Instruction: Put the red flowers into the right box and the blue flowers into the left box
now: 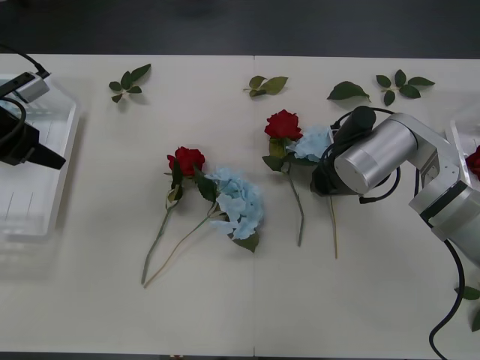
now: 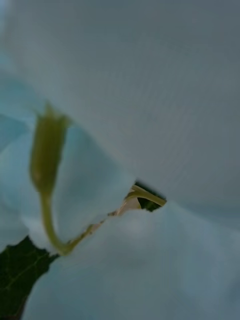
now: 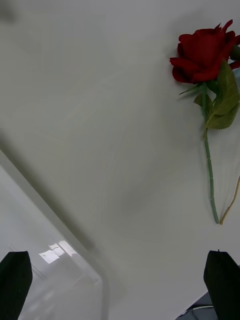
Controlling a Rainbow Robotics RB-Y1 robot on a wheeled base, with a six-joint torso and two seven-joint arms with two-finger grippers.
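**A:** Where was the right claw [image 1: 324, 178]?

**B:** Near the middle of the desk [image 1: 247, 300], at about three o'clock from centre, down against the right-hand blue flower [image 1: 311, 142]. Its wrist camera was pressed so close that pale blue petals [image 2: 150, 90] and a thin green stalk [image 2: 46, 165] covered almost everything. I couldn't tell how wide its fingers stood or whether they had hold of anything.

**A:** And the left one?

**B:** The left claw [image 3: 120, 280] hung over the left box [image 1: 30, 202] at nine o'clock. Its two black fingers [image 3: 14, 280] were spread wide with nothing between them. Beyond the box's rim, its camera looked out at a red rose on the bare desk.

**A:** How did the flowers lie?

**B:** In two pairs. Left of centre, one red flower [image 1: 186, 160] lay touching a blue flower [image 1: 237, 204] at its four o'clock, their stems trailing toward seven o'clock. Right of centre, a second red flower [image 1: 283, 124] sat just beside the blue one the right claw was on, stems running toward six o'clock.

**A:** The right box?

**B:** Just its white edge [image 1: 457, 142] at three o'clock, with a bit of red [image 1: 474, 161] beside it at the frame's border. Loose leaf sprigs [image 1: 129, 81] lay along the twelve o'clock side of the desk.
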